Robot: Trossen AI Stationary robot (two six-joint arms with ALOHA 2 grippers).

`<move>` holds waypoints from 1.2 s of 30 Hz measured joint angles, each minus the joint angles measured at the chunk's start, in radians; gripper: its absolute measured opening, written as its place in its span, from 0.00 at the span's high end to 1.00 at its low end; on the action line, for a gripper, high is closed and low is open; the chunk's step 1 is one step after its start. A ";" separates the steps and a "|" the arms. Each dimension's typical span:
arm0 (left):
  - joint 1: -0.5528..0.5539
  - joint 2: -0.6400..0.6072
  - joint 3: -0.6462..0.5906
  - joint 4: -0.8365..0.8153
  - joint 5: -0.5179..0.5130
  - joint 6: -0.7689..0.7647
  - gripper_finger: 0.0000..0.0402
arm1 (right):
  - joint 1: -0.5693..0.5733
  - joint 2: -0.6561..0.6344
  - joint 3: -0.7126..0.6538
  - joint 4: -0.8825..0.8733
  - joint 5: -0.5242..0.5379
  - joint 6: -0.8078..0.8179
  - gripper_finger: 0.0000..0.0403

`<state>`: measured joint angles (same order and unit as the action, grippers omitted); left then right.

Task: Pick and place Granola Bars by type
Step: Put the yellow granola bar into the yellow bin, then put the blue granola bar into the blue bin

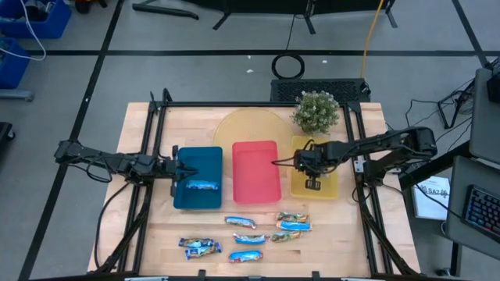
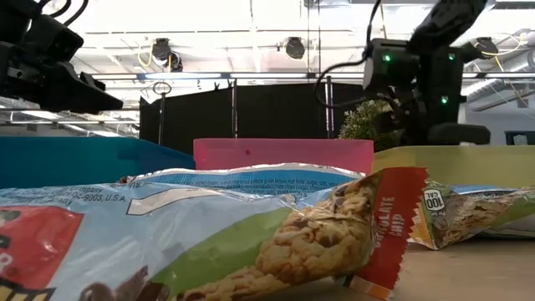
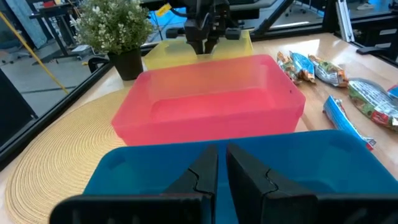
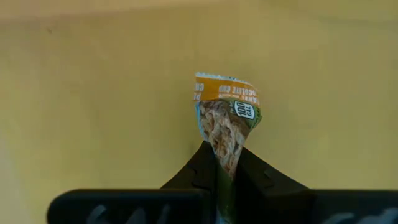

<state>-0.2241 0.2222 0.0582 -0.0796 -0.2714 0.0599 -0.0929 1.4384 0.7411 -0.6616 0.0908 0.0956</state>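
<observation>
- One blue-and-white granola bar (image 1: 201,186) is already seen lying in the blue tray (image 1: 197,160), on the left of the row of three trays.
- The left gripper (image 3: 221,168) is held over the blue tray's left edge; its fingers are closed almost together and nothing is held between them.
- The right gripper (image 4: 227,163) is positioned above the yellow tray (image 1: 301,187), on the right of the row. Its fingers are pinched on the end of a green-and-tan bar (image 4: 227,118), which hangs over the tray floor and has not yet been let go.
- The red tray (image 1: 255,170), in the middle, is seen with nothing in it.
- The remaining bars (image 1: 248,238) are scattered on the wooden table (image 1: 141,218) at its near edge, in front of the trays: roughly seven, some blue and white, some green and tan. The exact split cannot be told from above.
- The sorting is judged to be in its early part: one bar placed, a second about to be placed, most left to be picked.
- A potted plant (image 1: 316,112) and a round woven mat (image 1: 242,129) are set behind the trays and are not involved.
</observation>
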 joint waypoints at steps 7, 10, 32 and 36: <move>0.000 0.000 0.000 0.001 0.000 -0.003 0.90 | 0.003 -0.034 -0.015 -0.013 -0.017 0.013 0.80; 0.000 0.000 0.000 0.001 0.000 -0.003 0.90 | 0.003 -0.081 0.017 -0.098 -0.007 0.030 0.70; 0.000 0.000 0.000 0.001 -0.031 0.011 0.90 | 0.161 -0.766 -0.054 0.209 0.091 -0.035 0.99; 0.000 0.000 0.000 0.002 -0.072 0.012 0.90 | 0.167 -0.840 -0.189 0.404 0.054 -0.135 1.00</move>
<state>-0.2241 0.2224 0.0582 -0.0780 -0.3437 0.0715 0.0739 0.5986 0.5520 -0.2577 0.1448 -0.0390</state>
